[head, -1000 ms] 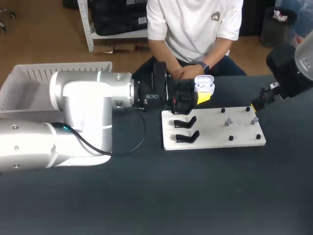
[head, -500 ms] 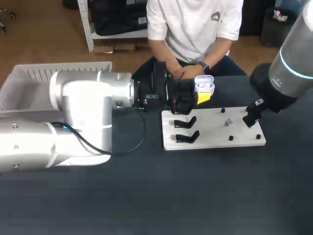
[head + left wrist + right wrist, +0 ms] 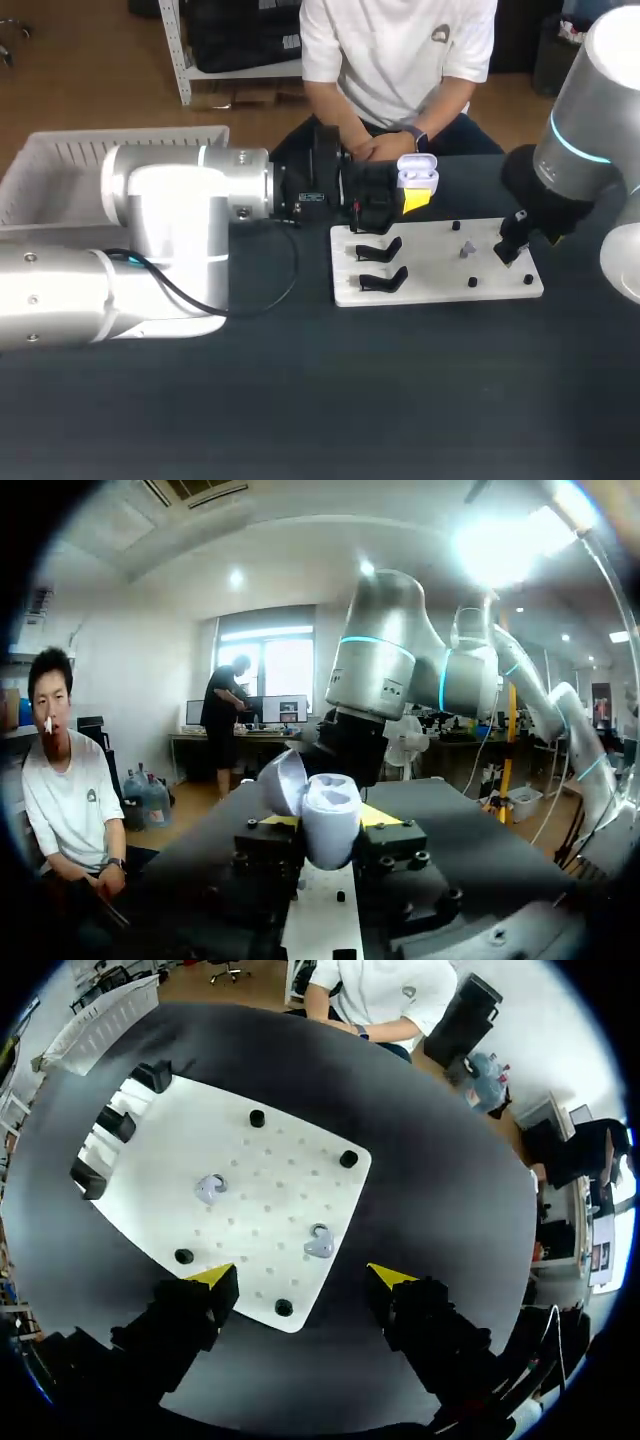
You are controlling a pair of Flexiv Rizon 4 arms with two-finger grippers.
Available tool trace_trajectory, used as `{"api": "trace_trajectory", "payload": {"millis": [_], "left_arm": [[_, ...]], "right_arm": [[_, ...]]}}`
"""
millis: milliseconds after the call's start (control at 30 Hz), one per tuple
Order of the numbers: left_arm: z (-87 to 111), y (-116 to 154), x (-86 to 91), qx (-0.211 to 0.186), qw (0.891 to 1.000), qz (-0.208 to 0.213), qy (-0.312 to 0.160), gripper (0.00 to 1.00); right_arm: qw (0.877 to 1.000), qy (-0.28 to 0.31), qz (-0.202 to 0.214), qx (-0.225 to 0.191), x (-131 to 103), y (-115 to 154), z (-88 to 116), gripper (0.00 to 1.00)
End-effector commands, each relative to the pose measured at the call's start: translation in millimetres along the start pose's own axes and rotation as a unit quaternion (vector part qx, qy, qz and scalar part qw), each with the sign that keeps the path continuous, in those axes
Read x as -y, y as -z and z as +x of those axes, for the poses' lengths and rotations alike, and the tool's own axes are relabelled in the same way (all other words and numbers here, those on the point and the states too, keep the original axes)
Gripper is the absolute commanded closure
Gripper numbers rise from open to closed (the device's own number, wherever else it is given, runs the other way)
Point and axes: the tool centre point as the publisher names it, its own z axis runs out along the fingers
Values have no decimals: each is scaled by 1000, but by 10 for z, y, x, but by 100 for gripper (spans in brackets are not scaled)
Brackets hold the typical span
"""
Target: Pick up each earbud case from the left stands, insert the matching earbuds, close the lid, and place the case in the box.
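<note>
Lavender earbud (image 3: 319,1243) ahead of spread right claw (image 3: 302,1276); left claw (image 3: 325,820) grips case (image 3: 331,802).

Take the white perforated board (image 3: 440,272) as your dial, 12 o'clock pointing away from the robot. At 9 o'clock, two black curved stands (image 3: 380,249) rise from it. At 11, your left gripper (image 3: 414,200), clamped on the open white earbud case (image 3: 418,174), blocks the far corner, with a person's hands (image 3: 372,149) just behind. At 3, your right gripper (image 3: 300,1275) hangs spread over the board. A small lilac-grey earbud (image 3: 319,1243) lies just ahead of the gap on bare board, and short black pegs (image 3: 284,1307) stand near it. From 5 to 7, wide dark tabletop (image 3: 330,400) gives passage. The bulky silver left arm (image 3: 170,230) walls off the white slatted basket (image 3: 60,165) beyond 9.
</note>
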Motion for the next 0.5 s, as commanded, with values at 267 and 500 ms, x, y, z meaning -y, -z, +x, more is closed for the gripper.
{"api": "trace_trajectory", "payload": {"millis": [267, 500], "left_arm": [[14, -5, 6, 3, 1000, -3, -2, 100], [14, -5, 6, 3, 1000, -3, -2, 100]], "right_arm": [[1000, -1, 6, -12, 38, -97, -107, 51], [1000, -7, 7, -19, 82, -170, -107, 52]]}}
